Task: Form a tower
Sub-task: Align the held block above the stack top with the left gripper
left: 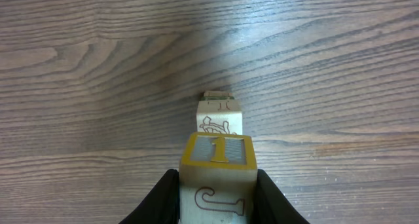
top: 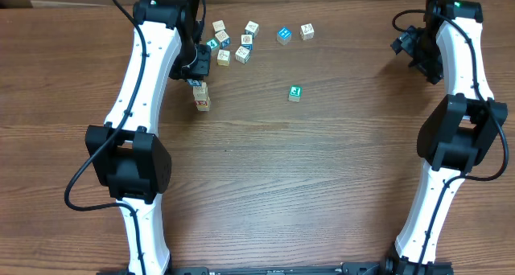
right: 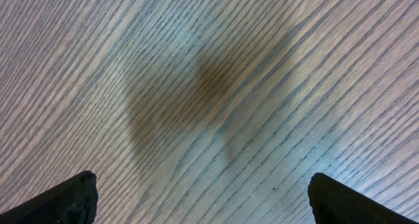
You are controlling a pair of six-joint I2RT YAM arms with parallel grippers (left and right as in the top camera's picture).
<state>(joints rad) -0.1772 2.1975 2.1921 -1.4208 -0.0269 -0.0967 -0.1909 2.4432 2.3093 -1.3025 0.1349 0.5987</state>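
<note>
The tower (top: 201, 97) is a short column of pale wooden cubes on the table's left side. The left wrist view shows it from above (left: 219, 114), just beyond the held cube. My left gripper (top: 195, 72) (left: 217, 199) is shut on a pale cube with a yellow-framed face (left: 217, 150), its black fingers (left: 163, 198) pressed on both sides. The cube sits directly over the tower; I cannot tell whether it touches it. My right gripper (top: 406, 43) (right: 203, 191) hangs open over bare wood at the far right, nothing between its fingers (right: 72, 198).
Several loose cubes lie at the back: a cluster (top: 233, 43) beside the left gripper, a blue-faced one (top: 283, 35) and a pale one (top: 306, 31). A green-faced cube (top: 295, 93) lies alone right of the tower. Both arm bases stand near the front edge.
</note>
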